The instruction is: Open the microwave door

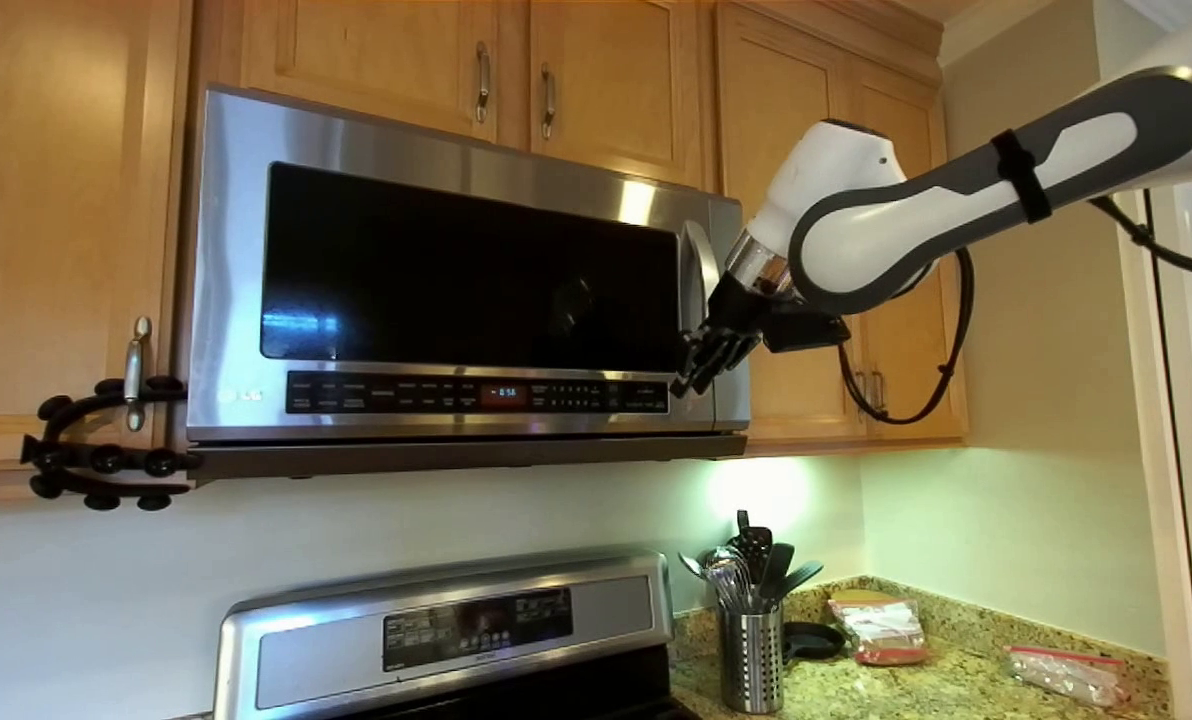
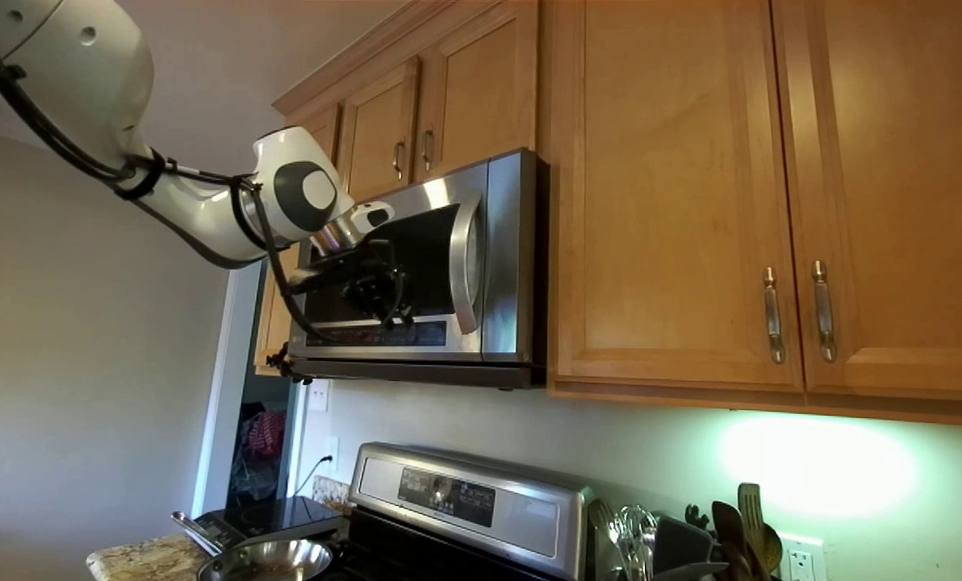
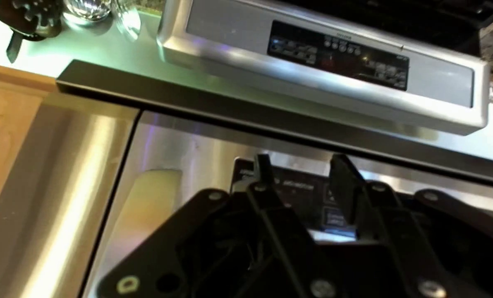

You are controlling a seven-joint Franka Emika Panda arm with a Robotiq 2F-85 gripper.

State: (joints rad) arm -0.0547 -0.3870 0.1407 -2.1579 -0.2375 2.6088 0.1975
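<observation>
Beside the stove (image 1: pixel 456 640), a perforated steel canister (image 1: pixel 753 665) on the tabletop (image 1: pixel 881 690) holds a bunch of utensils (image 1: pixel 776 570) — a whisk (image 1: pixel 728 572) among them. Above the stove, the microwave door (image 1: pixel 466 260) is closed; the arm (image 1: pixel 901 235) slants down in front of it, higher than the stove — jaws parted moderately, gripping nothing.

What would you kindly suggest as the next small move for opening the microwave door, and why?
I would probably slide the open pincer sideways toward the handle, without closing it yet. The microwave door looks shut, and in the wrist view the button panel shows between the fingers, while the handle lies off to their left in that picture.
</observation>
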